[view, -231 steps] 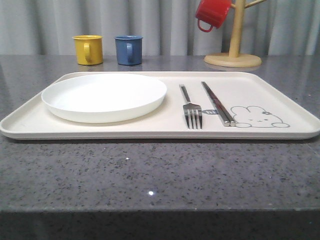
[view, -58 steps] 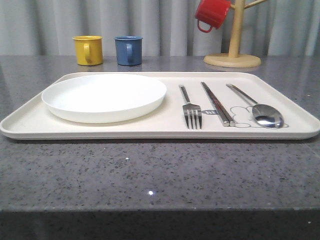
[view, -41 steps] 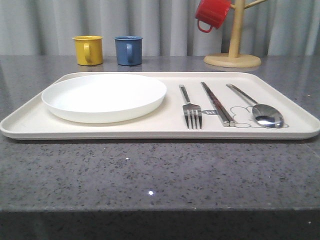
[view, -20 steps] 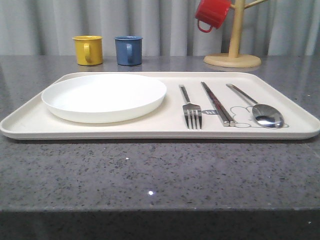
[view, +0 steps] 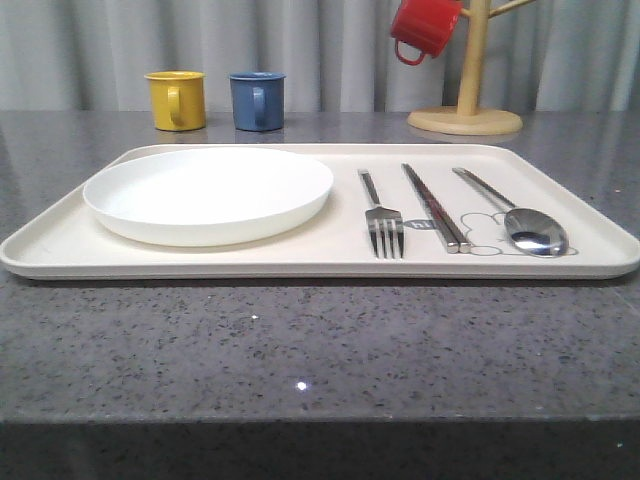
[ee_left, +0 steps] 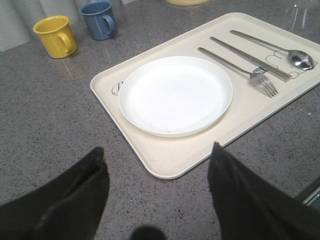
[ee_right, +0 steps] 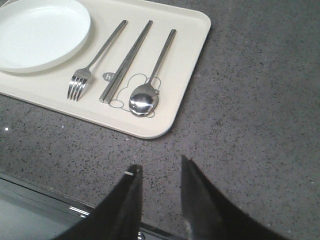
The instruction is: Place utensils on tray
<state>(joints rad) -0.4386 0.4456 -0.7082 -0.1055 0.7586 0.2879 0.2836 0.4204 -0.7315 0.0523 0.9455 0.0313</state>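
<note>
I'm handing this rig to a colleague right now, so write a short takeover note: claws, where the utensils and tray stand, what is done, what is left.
Left claw: open, holding nothing, above the table on the near side of the tray's plate end.
Right claw: open, empty, over bare table off the tray's near corner on the spoon side.
On the tray, right of the white plate: fork, chopsticks, spoon, lying side by side, spoon bowl on the rabbit drawing.
Done: all three utensils are on the tray.
Left: nothing seems to remain; probably just park the arms.
</note>
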